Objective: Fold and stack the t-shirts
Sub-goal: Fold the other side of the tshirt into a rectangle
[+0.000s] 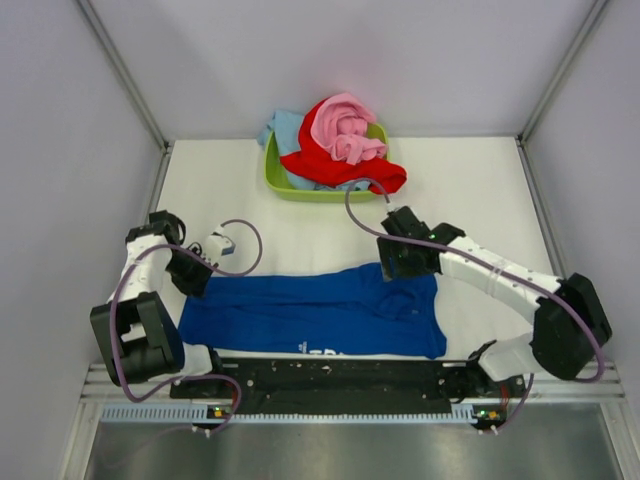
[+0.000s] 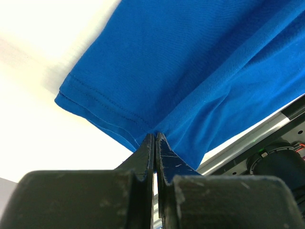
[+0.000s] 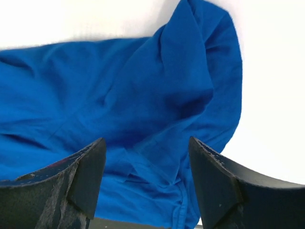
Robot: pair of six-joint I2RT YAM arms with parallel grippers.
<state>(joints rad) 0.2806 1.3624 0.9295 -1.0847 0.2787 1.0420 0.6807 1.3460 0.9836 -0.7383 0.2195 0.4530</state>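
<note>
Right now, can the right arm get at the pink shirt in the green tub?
Probably yes: the right gripper is open over the blue shirt, the pink shirt lies on top in the tub, and nothing stands between.

Your left arm [image 1: 140, 250] is folded back on itself at the left side, wrist turned inward; your left gripper [image 2: 154, 137] has its jaws pressed together, pinching the hem of the blue t-shirt [image 2: 190, 62]. Your right arm [image 1: 490, 272] reaches in from the right, and your right gripper [image 3: 147, 145] points down with jaws spread wide
</note>
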